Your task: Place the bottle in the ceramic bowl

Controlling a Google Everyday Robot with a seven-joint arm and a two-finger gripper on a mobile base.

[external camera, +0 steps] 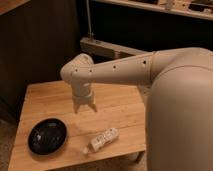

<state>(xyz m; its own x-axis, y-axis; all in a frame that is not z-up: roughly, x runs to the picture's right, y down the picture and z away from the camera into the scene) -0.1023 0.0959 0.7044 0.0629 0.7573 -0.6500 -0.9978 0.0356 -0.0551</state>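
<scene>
Claw: we see the gripper [85, 109] pointing straight down over the middle of the wooden table [120, 107], its fingers spread with nothing between them.

Arm: the robot arm [125, 67] reaches in from the right, and its bulky near segment fills the right side of the view.

Bottle: the bottle [101, 140] lies on its side near the front edge of the table. It sits nearer than the gripper and a little to its right, well clear of the fingers. It lies on a diagonal, and what looks to us like the narrower cap end points near-left.

Bowl: the ceramic bowl [47, 136] sits at the near-left of the table, apart from the bottle, and we see nothing inside it.

Handling: we judge the bottle light and fairly stiff. Its smooth plastic is likely slippery, and lying down it may roll if nudged.

Where to grip: we would close across the wider body at mid-length, with the fingers square to its long axis, not on the tapered cap end.

Bowl caution: glossy ceramic can chip, so we would set the bottle down low.

Progress: the bottle is not yet grasped.
</scene>
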